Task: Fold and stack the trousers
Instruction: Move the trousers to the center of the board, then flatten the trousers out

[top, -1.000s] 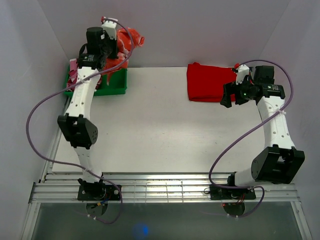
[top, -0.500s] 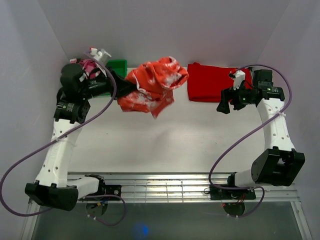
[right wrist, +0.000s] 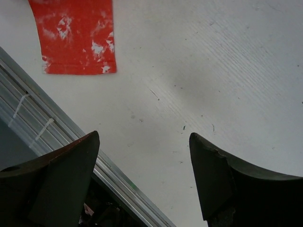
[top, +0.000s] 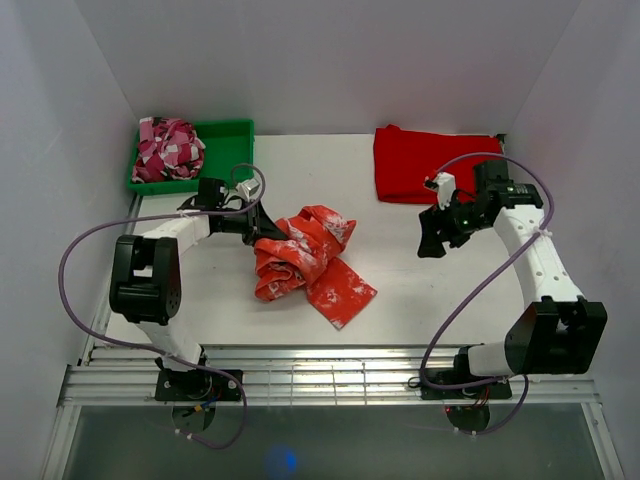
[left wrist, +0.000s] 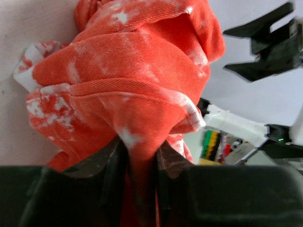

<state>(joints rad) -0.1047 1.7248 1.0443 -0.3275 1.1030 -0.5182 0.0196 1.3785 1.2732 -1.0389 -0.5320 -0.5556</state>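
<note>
The orange-red trousers (top: 305,258) with white speckles lie bunched on the table's middle, one leg end stretched toward the front. My left gripper (top: 262,233) is low at their left edge and shut on a fold of the trousers (left wrist: 137,94), pinched between both fingers (left wrist: 113,165). My right gripper (top: 430,240) is open and empty, above bare table to the right of the trousers. In the right wrist view a trouser leg end (right wrist: 75,35) lies flat at the upper left, apart from my fingers (right wrist: 213,175).
A plain red folded cloth (top: 420,165) lies at the back right. A green bin (top: 225,135) at the back left holds a pink patterned cloth (top: 168,148). The metal rail (top: 330,375) runs along the table's front edge.
My left arm has swung down from the bin and brought the trousers onto the table's middle. My right gripper has moved left and forward, away from the red cloth.
</note>
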